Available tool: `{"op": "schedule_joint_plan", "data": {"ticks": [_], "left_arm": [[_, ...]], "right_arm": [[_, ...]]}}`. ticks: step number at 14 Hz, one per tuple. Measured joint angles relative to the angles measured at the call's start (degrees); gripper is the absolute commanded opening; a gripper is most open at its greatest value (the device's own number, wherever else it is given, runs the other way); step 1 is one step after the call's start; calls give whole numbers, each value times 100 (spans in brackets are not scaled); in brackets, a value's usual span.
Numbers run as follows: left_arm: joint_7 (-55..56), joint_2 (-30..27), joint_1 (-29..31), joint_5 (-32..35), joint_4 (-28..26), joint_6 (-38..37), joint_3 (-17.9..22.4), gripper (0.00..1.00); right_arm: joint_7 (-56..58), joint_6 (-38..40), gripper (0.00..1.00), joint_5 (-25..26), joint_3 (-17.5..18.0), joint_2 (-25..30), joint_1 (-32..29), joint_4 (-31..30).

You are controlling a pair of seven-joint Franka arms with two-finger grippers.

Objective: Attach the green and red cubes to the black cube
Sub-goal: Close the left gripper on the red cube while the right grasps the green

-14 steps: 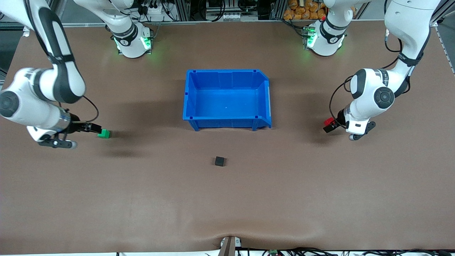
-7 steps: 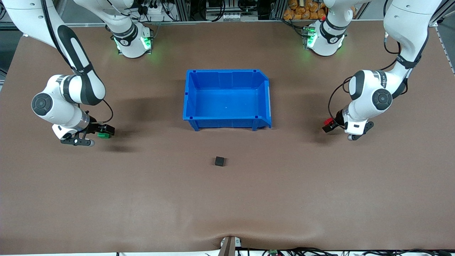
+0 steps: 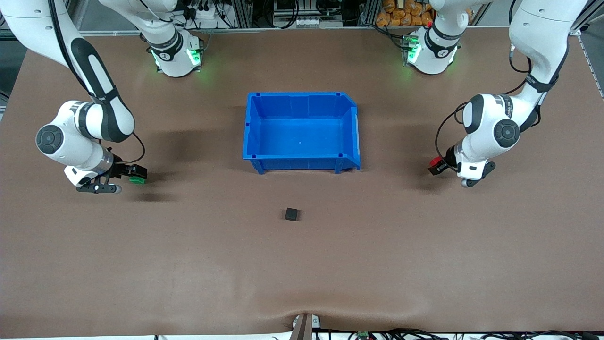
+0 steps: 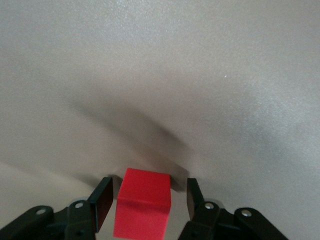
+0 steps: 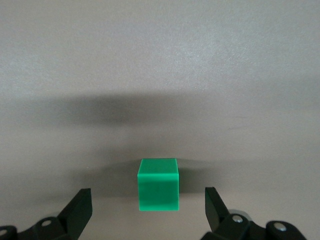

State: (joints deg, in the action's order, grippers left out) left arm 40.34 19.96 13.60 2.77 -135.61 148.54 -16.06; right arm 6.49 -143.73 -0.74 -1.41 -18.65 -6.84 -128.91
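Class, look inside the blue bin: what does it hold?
The blue bin holds nothing visible; its floor is bare. Only the strip along its wall nearest the front camera is hidden.

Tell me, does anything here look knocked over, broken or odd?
Nothing stands out. The black cube sits flat on the table, nearer the camera than the blue bin. The left gripper straddles the red cube; the right gripper straddles the green cube. Both grippers are open.
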Motion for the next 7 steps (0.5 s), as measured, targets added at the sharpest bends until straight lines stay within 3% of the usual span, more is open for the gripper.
{"op": "schedule_joint_plan", "data": {"ticks": [7], "left_arm": [[0,18,0,0,64,12,1,53]], "right_arm": [[57,-14,98,2,-3,-243,-57,-3]]}}
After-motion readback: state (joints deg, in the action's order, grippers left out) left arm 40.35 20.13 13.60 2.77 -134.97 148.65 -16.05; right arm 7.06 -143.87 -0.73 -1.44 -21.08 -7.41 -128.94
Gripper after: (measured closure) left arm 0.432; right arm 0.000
